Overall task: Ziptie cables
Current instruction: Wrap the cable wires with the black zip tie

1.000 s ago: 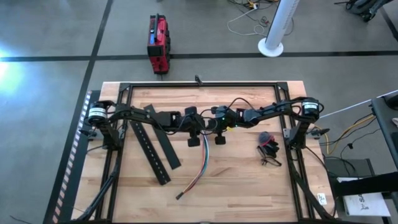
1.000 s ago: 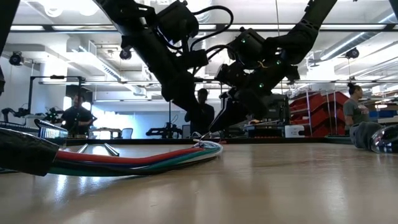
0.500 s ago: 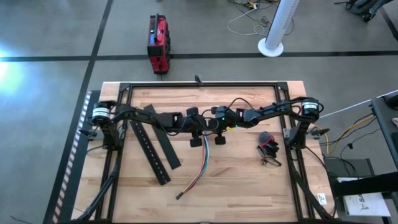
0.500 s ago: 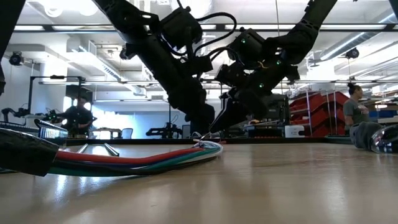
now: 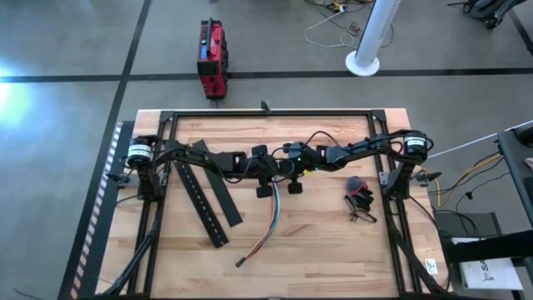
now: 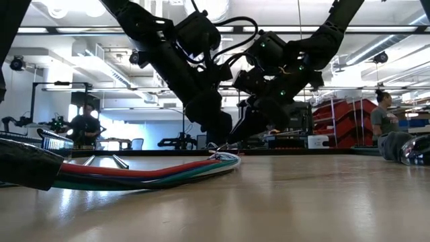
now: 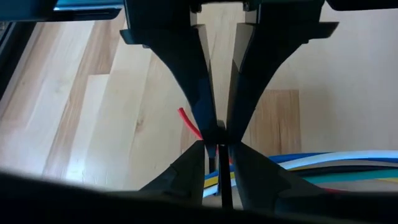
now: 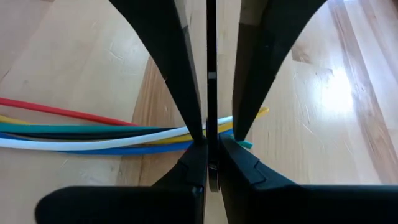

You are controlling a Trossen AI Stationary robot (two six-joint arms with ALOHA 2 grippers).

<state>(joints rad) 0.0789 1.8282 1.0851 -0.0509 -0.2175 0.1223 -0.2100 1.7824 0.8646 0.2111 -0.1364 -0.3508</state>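
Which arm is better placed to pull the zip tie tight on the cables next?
Probably the right. The right gripper is shut on the black zip tie, which runs straight between its fingers across the cables. The left gripper seems to pinch only its tip.

cables near end blurred and cut off at low view's edge; thin strip between right tool tips unidentifiable

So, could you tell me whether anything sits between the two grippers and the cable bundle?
Nothing visible does. The left gripper and right gripper both sit directly over the far end of the cables, each pinching a thin black strip. The black bars lie off to the side.
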